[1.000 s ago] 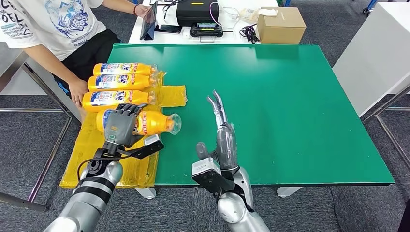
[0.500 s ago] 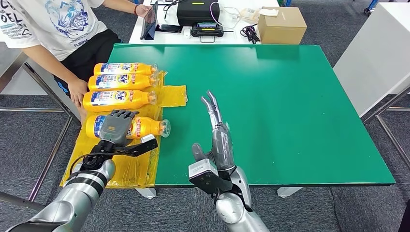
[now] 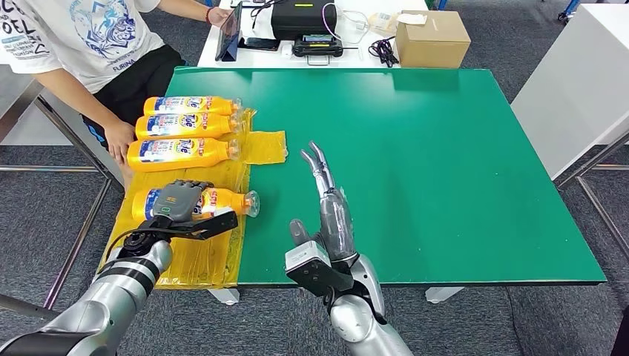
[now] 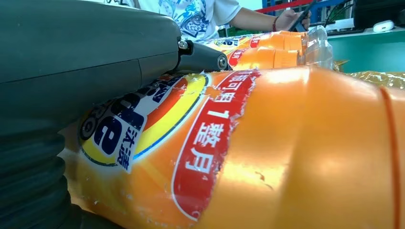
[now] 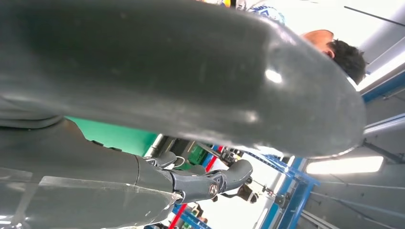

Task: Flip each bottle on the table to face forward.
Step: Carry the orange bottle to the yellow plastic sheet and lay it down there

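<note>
Starting at the left edge, we see a person (image 3: 81, 44) in a white shirt sitting by the corner of the green tabletop (image 3: 445, 170), one hand (image 3: 119, 139) resting just beside the yellow plastic sheet (image 3: 193, 256). That sheet hangs over the tabletop's left edge and reaches down to its near edge. On it lie four orange bottles on their sides, caps pointing right. The three far bottles (image 3: 182, 130) sit in a tight row, touching one another, labels up. The fourth bottle (image 3: 196, 202) lies apart from them, nearer to us, close to the line where the sheet meets bare green.

Our left robot hand (image 3: 178, 200) lies over the middle of this near bottle, fingers curled across its label, gripping it; in the left wrist view the thumb (image 4: 200, 56) presses on the label and the bottle (image 4: 267, 152) bulks large just past it.

Further right, our right robot hand (image 3: 326, 211) hovers above the bare green surface near the front edge, released, fingers straight and together, pointing away from us, holding nothing.

Beyond it the tabletop runs wide and bare to its right and far edges. Past the far edge a white desk (image 3: 297, 58) carries a black case (image 3: 300, 18), a tablet (image 3: 228, 33), cables (image 3: 382, 50) and a cardboard box (image 3: 430, 37).
</note>
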{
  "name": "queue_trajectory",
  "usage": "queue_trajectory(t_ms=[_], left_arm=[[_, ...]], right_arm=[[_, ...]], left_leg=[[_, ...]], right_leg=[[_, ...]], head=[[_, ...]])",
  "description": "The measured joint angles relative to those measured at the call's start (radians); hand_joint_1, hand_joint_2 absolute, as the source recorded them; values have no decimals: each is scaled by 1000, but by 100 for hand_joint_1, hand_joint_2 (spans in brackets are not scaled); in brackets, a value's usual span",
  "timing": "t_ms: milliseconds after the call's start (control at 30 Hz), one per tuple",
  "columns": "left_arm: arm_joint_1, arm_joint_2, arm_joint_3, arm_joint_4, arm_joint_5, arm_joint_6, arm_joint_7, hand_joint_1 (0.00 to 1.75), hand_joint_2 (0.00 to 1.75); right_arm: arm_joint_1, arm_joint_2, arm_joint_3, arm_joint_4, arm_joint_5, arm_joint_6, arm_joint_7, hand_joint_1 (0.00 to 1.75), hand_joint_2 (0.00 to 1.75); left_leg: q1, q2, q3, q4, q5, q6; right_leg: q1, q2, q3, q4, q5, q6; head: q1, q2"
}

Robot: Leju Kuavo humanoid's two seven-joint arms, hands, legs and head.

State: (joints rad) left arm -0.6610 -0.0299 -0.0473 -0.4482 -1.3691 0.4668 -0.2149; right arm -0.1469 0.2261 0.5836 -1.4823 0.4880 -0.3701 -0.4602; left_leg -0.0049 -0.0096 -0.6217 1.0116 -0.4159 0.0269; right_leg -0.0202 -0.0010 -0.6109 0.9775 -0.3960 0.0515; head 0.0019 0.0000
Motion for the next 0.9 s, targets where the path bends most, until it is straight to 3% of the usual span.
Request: queue_trajectory(t_ms=[167, 300, 633, 900], left_arm=[[-13, 8, 3, 12, 28, -55, 2, 168, 175], [-20, 12, 4, 20, 17, -74, 20, 0, 175], [-32, 6, 4, 29, 45, -115, 16, 0, 175], [-48, -10, 64, 26, 245, -219, -117, 0, 175]], right_arm=[[-1, 2, -2, 12, -18, 14, 9, 0, 0], [-2, 5, -2, 26, -11, 19, 10, 0, 0], [-15, 6, -3, 52, 27, 4, 21, 0, 0], [-17, 8, -3, 89, 30, 14, 27, 0, 0]], left_leg=[[0, 0, 0, 0, 0, 0], [0, 0, 0, 0, 0, 0], [0, 0, 1, 0, 0, 0], [0, 0, 1, 0, 0, 0]], right_leg=[[0, 0, 0, 0, 0, 0], [0, 0, 0, 0, 0, 0], [0, 0, 0, 0, 0, 0], [0, 0, 1, 0, 0, 0]], head=[[0, 0], [0, 0], [0, 0], [0, 0]])
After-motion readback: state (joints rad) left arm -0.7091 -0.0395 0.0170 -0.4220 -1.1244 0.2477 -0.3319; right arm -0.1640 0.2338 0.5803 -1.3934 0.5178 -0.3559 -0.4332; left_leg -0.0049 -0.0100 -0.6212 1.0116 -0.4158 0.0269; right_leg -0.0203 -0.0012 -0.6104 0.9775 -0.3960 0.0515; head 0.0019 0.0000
